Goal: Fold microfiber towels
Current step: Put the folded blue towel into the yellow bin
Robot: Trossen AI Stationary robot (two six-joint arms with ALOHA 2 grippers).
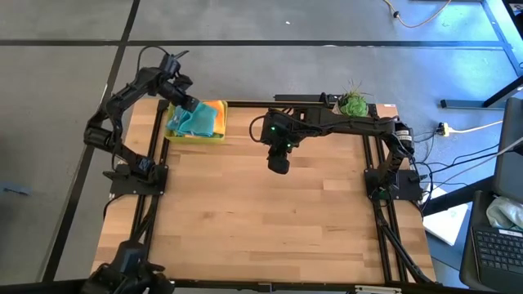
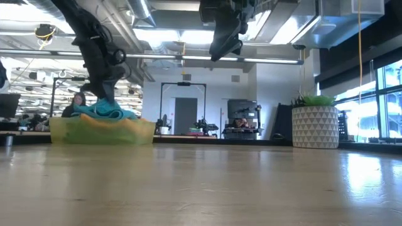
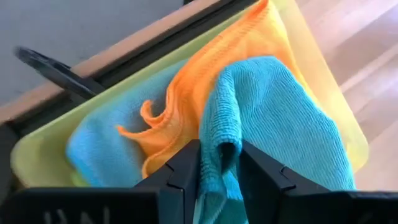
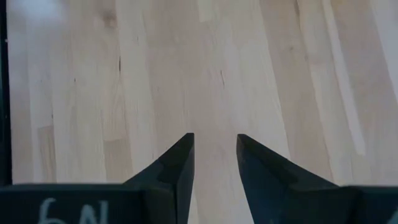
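Left hand (image 3: 219, 171) part open around teal towel (image 3: 273, 118) — tray-side.

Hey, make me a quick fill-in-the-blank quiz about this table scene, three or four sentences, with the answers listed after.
1. The towels lie heaped in a yellow-green ____ at the table's far left corner.
2. The left end effector has a fold of the ____ towel between its fingers.
3. The right end effector hangs over bare ____, its fingers apart with nothing between them.
4. Beside the teal towel in the tray lies a crumpled ____ towel.

Answers: tray; teal; table; orange
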